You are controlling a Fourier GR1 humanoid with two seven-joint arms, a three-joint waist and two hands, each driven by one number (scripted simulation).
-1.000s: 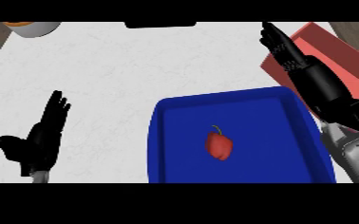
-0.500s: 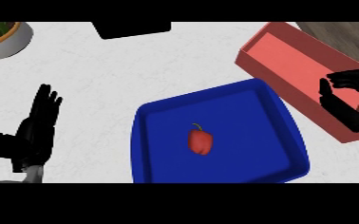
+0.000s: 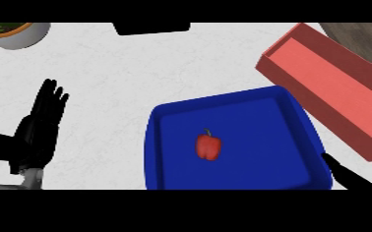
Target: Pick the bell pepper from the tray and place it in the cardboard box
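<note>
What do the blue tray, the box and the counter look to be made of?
Blue tray: likely plastic, smooth, with a rounded moulded rim and a faint sheen. Box: matte salmon-red flat walls, could be painted cardboard; unclear. Counter: white, stone-like, with faint grey veining.

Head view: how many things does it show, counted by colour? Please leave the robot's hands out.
Red: 2 (bell pepper, cardboard box)
Blue: 1 (tray)
Black: 1 (flat thing at the top edge)
Grey: 1 (bowl at the top left corner)
Total: 5
</note>
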